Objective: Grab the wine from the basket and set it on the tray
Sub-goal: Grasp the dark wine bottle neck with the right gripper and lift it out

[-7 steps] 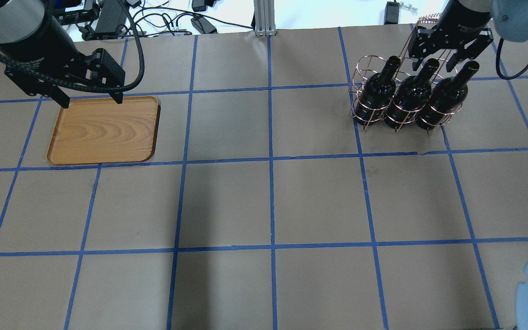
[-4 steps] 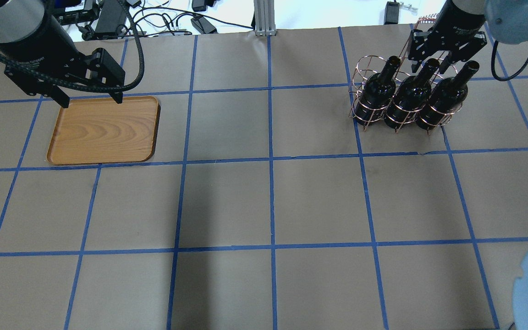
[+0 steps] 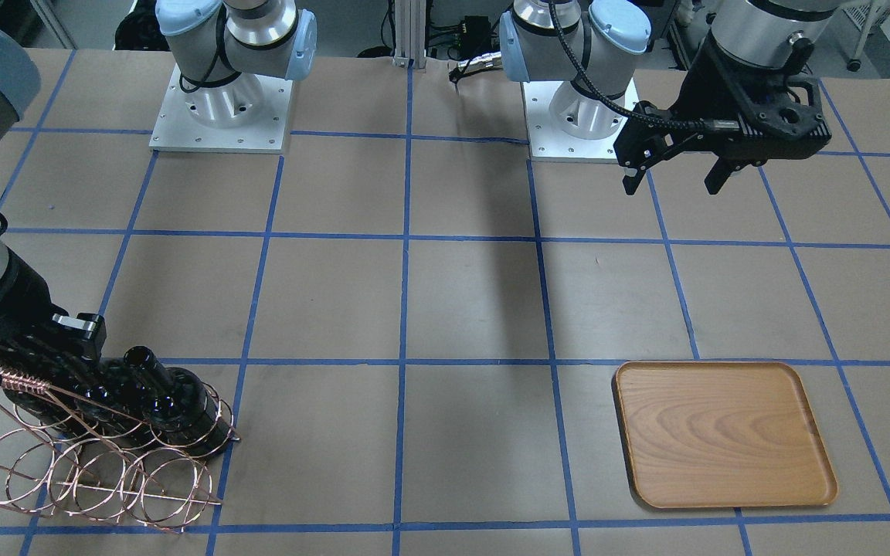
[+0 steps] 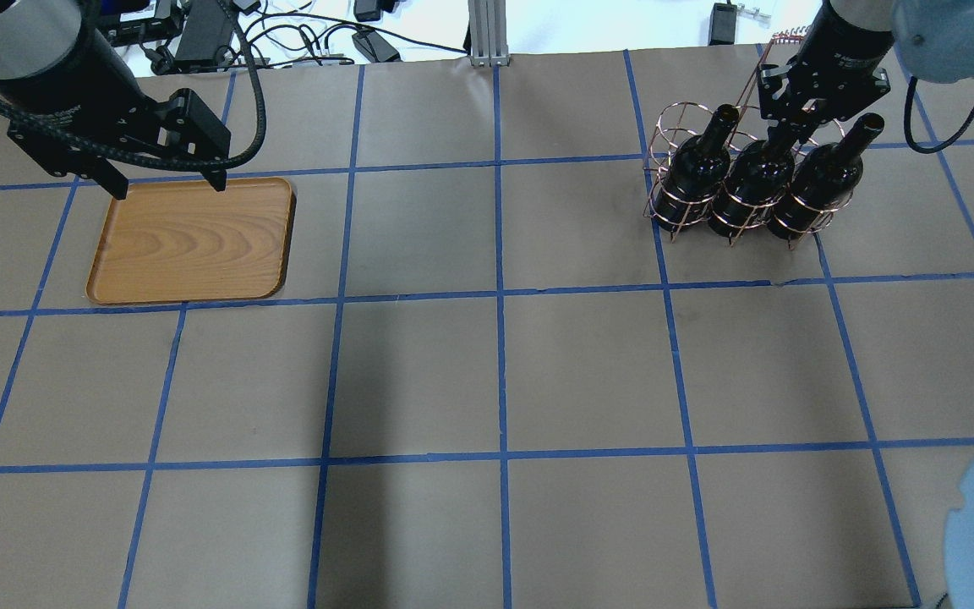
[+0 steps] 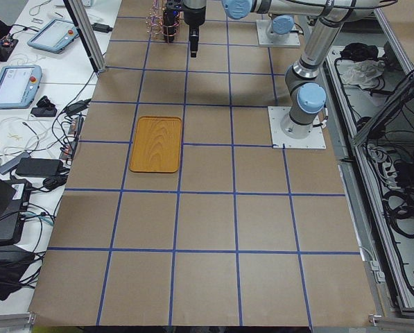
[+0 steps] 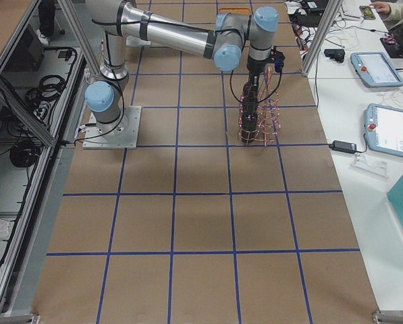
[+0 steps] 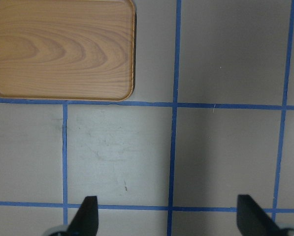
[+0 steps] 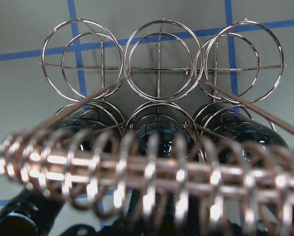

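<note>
Snagging risk: right gripper (image 4: 794,127) fingers sit at the middle wine (image 4: 749,182) neck beside the basket (image 3: 105,463) handle, grip indiscernible; a skewed lift could drag the basket, while the left gripper (image 3: 670,188) fingers gape empty.

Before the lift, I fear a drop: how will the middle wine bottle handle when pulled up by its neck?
Probably slippery: the middle bottle is glossy glass with a narrow neck. Likely heavy and breakable, being glass. Wire rings of the basket encircle it and may snag.
</note>
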`<state>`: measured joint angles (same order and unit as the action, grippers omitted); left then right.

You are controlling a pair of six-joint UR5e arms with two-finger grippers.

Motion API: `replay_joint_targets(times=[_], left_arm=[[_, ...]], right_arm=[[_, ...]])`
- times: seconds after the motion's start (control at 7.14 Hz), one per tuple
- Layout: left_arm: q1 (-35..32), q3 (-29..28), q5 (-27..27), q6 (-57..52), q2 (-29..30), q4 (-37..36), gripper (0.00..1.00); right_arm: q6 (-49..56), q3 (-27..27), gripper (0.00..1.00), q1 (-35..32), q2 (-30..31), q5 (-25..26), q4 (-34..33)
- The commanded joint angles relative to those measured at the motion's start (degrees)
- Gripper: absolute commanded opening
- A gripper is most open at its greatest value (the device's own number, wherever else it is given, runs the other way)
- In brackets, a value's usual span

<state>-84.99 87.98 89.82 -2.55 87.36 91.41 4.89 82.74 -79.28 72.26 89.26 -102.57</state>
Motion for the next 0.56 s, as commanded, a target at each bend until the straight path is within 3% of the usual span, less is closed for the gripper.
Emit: replay_joint_targets(times=[0.0,0.42], left_arm=[[0.0,0.09,0.0,0.0,0.0,0.0,1.0],[0.0,0.0,0.0,0.0,0.0,0.0,1.0]], right_arm=[[0.03,-1.6,0.23,0.0,1.12,0.04,1.4],[0.03,-12.23,0.23,-0.09,8.65,-0.41,19.03]])
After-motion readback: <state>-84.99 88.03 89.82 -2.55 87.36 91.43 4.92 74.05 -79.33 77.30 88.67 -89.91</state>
